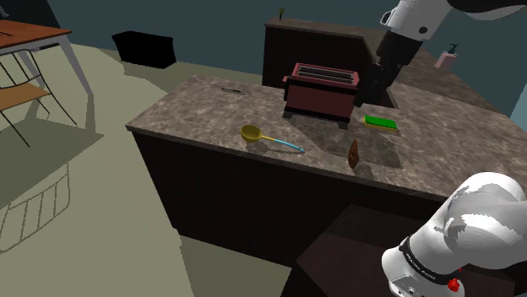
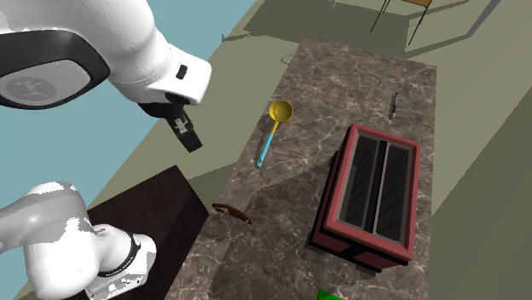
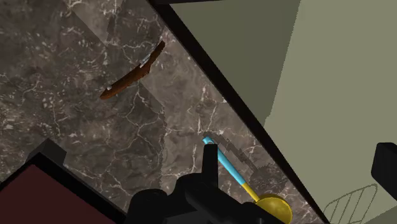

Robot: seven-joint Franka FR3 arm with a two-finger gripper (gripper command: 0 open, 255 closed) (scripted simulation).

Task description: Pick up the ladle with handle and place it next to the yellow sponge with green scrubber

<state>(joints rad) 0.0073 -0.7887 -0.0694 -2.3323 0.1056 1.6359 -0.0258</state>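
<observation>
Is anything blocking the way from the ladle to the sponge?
Nothing lies squarely between the ladle and the sponge; the route passes between the red toaster and a brown object near the counter edge.

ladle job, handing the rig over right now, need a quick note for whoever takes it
Claw: open, empty, hanging in the air above the counter's edge, touching nothing.
Ladle: yellow bowl, blue handle, lying flat on the counter, apart from the red box and towards the shoulder view's left of it.
Sponge: green top, on the counter at the shoulder view's right of the red box.
Done: nothing yet; the ladle is not grasped.
Left: lower onto the handle, close, lift, carry past the box, set it beside the sponge.
</observation>
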